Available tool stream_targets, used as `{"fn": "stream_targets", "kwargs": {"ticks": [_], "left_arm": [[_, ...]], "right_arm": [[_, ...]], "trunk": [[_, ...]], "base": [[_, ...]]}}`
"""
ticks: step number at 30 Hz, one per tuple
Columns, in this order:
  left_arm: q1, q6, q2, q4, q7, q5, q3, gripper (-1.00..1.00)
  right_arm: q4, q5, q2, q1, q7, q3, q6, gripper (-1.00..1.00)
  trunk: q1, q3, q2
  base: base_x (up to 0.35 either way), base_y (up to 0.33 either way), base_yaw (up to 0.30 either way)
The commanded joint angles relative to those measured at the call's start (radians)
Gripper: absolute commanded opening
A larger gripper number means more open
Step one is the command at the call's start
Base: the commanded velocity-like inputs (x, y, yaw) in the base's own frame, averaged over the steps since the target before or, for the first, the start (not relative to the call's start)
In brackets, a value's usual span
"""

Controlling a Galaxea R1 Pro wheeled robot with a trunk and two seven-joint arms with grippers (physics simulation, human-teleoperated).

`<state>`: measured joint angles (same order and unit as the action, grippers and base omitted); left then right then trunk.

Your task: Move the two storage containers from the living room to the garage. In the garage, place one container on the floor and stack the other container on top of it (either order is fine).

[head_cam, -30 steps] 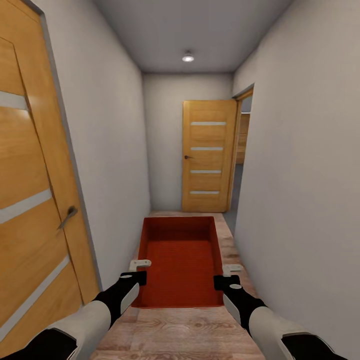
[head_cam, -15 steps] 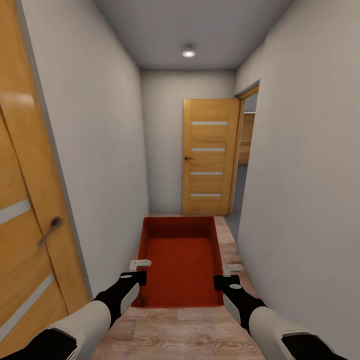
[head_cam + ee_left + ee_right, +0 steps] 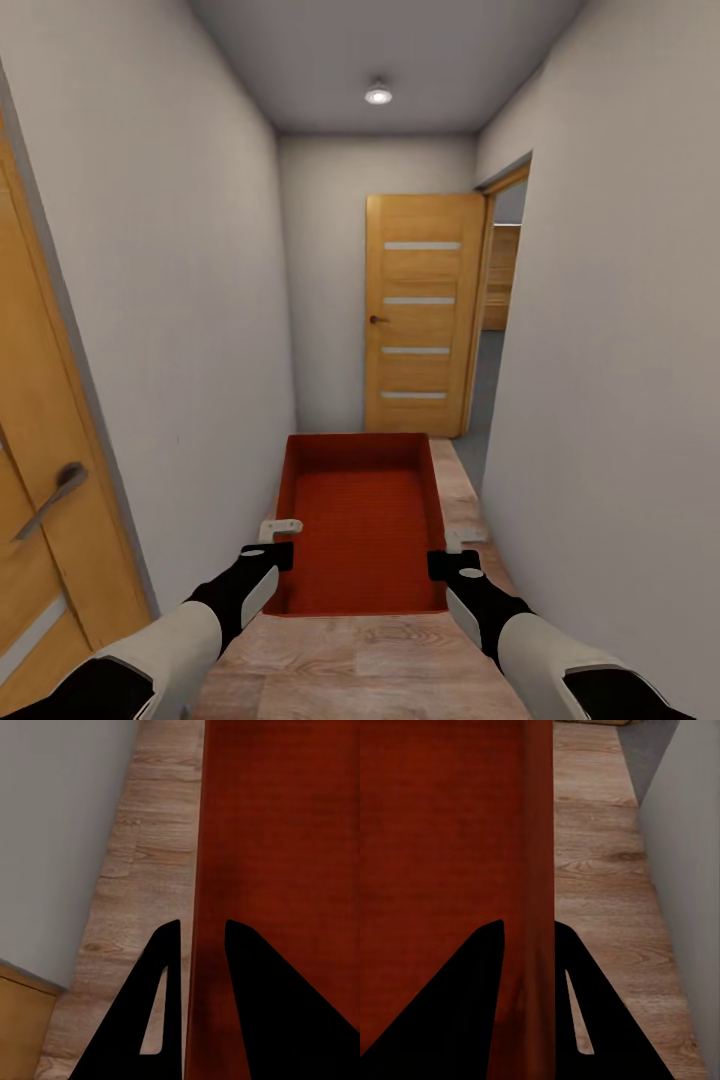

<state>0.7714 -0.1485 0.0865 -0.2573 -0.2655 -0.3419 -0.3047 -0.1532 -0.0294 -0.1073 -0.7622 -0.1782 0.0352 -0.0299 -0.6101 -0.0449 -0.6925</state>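
container (image 3: 360,530): orange-red, plastic-looking, matt; floor of it finely ribbed, walls thin and smooth
hallway floor (image 3: 370,660): light wood planks, visible grain and knots, low sheen
walls (image 3: 200,300): pale grey, plain, matt
far door (image 3: 422,312): orange wood, horizontal grain, four pale inset strips, slight satin
near door (image 3: 40,500): same orange wood; lever handle (image 3: 50,500) grey, metallic-looking
left gripper (image 3: 280,541): black matt body, black fingers
right gripper (image 3: 455,550): black matt body, black fingers
forearm shells (image 3: 170,640): white, smooth, faint gloss

Even, soft light from a ceiling lamp (image 3: 377,95) at 12 o'clock; faint shadows, no glare; walls stretch toward the edges.
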Motion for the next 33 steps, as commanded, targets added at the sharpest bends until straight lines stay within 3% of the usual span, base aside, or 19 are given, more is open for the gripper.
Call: {"fn": "stream_targets", "kwargs": {"ticks": [1,33], "left_arm": [[0.002,0.01,-0.031,-0.005,-0.02,0.023,0.053,-1.0],[0.002,0.01,-0.031,-0.004,-0.02,0.023,0.053,-1.0]], "right_arm": [[0.003,0.01,0.0,0.0,0.006,0.002,-0.001,-1.0],[0.003,0.01,0.001,0.0,0.006,0.003,-0.003,-1.0]], "trunk": [[-0.001,-0.002,-0.002],[-0.001,-0.002,-0.002]], "base": [[0.322,0.0,0.0],[0.322,0.0,0.0]]}}
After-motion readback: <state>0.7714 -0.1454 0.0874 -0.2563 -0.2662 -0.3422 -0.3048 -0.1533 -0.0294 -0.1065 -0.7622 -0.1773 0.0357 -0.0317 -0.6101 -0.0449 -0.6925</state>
